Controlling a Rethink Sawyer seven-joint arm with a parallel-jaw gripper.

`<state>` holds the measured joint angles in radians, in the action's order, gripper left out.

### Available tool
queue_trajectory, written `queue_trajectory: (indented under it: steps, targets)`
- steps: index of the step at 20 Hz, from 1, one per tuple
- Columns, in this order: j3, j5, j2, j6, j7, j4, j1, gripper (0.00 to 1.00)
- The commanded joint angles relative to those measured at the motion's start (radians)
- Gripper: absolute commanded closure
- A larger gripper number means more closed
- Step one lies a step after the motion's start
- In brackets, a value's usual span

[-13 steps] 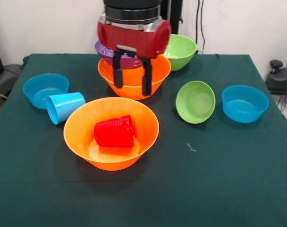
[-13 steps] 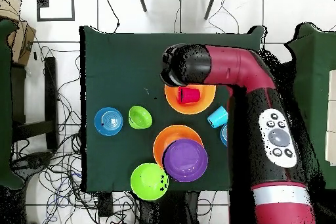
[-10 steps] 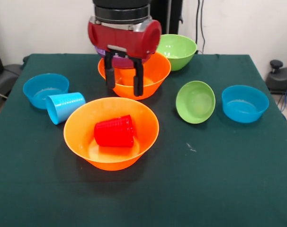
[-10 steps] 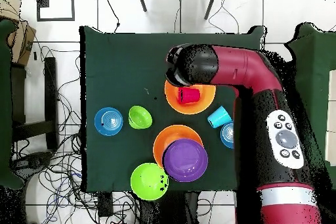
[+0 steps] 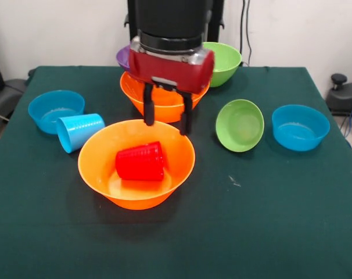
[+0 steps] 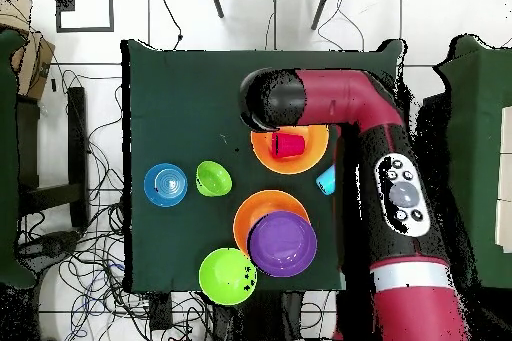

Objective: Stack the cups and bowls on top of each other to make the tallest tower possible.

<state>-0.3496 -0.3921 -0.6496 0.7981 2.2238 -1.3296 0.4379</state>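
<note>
Right now the red cup (image 5: 140, 161) lies on its side inside a large orange bowl (image 5: 100, 168) near the middle of the green tabletop (image 5: 269, 221). Sawyer's gripper (image 5: 166, 114) hangs above that bowl's near rim, its fingers (image 5: 148, 106) apart and holding nothing. Behind it sits a second orange bowl (image 5: 164, 100) with the purple bowl (image 5: 123, 57) resting on its far rim, and a large green bowl (image 5: 225, 61) stands at the tabletop's far edge. A light blue cup (image 5: 79, 131) lies tipped over, touching a small blue bowl (image 5: 55, 110) toward one side edge. A small green bowl (image 5: 240, 125), tilted, and another small blue bowl (image 5: 300, 127) sit toward the opposite side.
</note>
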Motion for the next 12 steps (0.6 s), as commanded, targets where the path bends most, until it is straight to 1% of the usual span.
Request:
queue_trajectory:
  steps: [1,5,8,12]
  targets:
    - [-0.021,-0.16,0.081,0.048,-0.234,0.103,-0.077,0.0]
    - [-0.069,-0.18,0.09,0.072,-0.35,0.124,-0.068,0.0]
    - [-0.073,-0.202,0.077,0.078,-0.387,0.129,-0.075,0.0]
    - [-0.097,-0.184,0.05,0.108,-0.438,0.11,-0.048,0.0]
